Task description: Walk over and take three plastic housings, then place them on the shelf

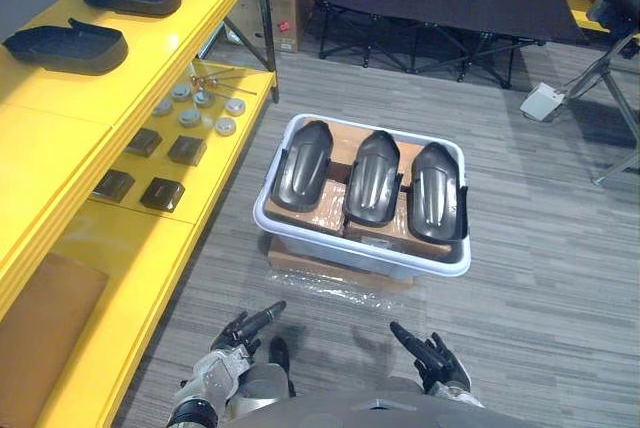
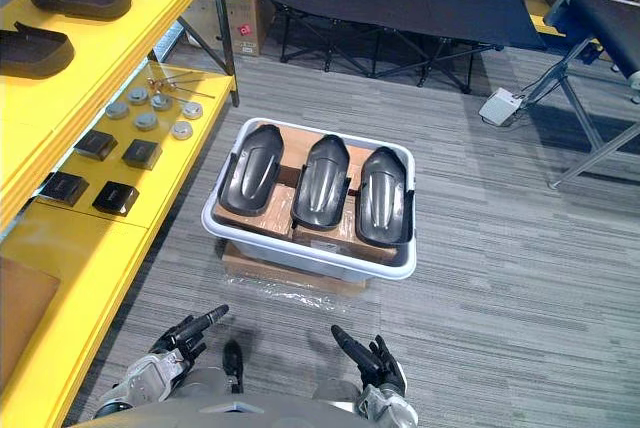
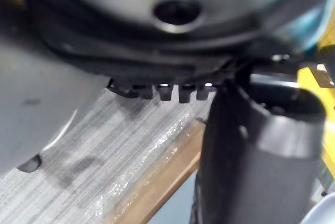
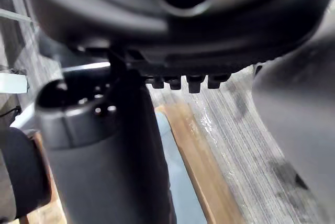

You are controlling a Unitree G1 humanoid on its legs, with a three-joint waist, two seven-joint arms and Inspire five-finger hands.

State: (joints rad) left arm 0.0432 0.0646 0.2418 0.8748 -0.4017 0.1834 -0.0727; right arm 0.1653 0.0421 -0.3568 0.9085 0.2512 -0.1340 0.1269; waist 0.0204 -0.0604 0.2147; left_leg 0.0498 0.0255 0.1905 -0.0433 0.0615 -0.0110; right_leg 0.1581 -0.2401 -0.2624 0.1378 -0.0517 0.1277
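You see 3 plastic housings (image 1: 373, 178) side by side in the white bin (image 1: 330, 248); left robot hand (image 1: 235, 336) and right robot hand (image 1: 437, 356) hover spread, empty.

robot hand (image 3: 256, 156), grey carpet (image 3: 104, 145), cardboard edge (image 3: 157, 178)

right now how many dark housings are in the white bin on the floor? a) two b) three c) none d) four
B: three housings lie side by side in the bin, with the left hand and the right hand open and short of it.
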